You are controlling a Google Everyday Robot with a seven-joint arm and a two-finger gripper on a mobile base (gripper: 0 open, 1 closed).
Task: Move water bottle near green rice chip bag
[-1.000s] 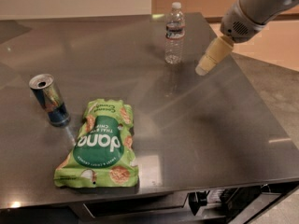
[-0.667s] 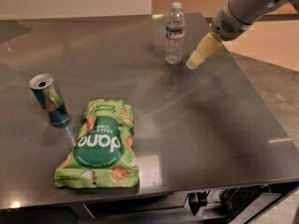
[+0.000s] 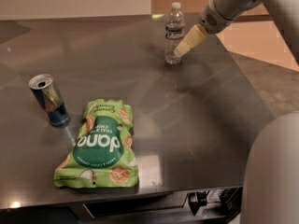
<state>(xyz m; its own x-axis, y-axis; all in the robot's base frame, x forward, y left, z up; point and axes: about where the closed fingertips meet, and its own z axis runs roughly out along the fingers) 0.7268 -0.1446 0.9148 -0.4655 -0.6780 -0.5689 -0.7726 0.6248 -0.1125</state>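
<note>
Fingers (image 3: pixel 190 38) of the gripper (image 3: pixel 179 53), smooth cream and wide open but lined up in view as one blunt taper, slant down with the tip just beside the lower right side of the water bottle (image 3: pixel 174 31). The bottle is an upright, ribbed, clear cylinder with a white cap, near the far edge of the brushed grey metal table (image 3: pixel 210 120). Well away from the fingers, by the near edge, lies the flat, glossy, crinkled green rice chip bag (image 3: pixel 99 146), with open tabletop between and a blue and silver can (image 3: pixel 49 100) at the bag's left.
</note>
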